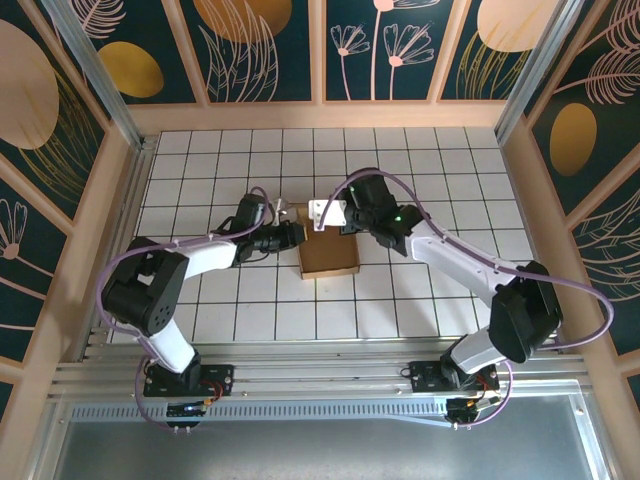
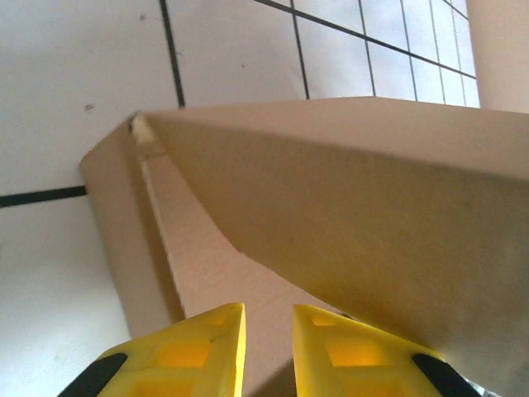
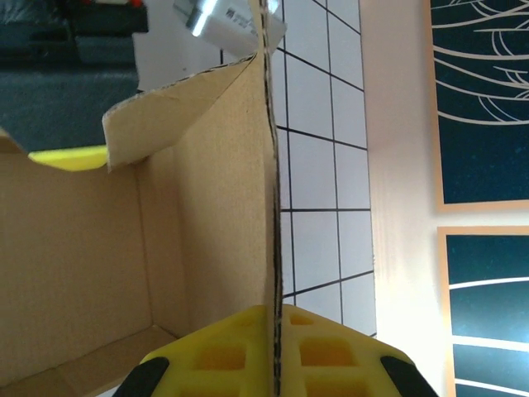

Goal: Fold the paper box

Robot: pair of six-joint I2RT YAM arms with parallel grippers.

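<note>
I'm partway through standing up the walls of the plain brown cardboard paper box [image 1: 330, 258] mid-way across the white tiled surface [image 1: 420, 160], right gripper [image 3: 274, 331] pinching one upright wall, left gripper [image 2: 269, 335] narrowly parted at another, hold unclear, and next the curled corner flap [image 3: 157, 116] probably needs tucking inward.

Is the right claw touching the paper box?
Touching. In the right wrist view, one wall of the paper box runs straight in between the yellow fingers of the right claw, pinched with no gap.
</note>
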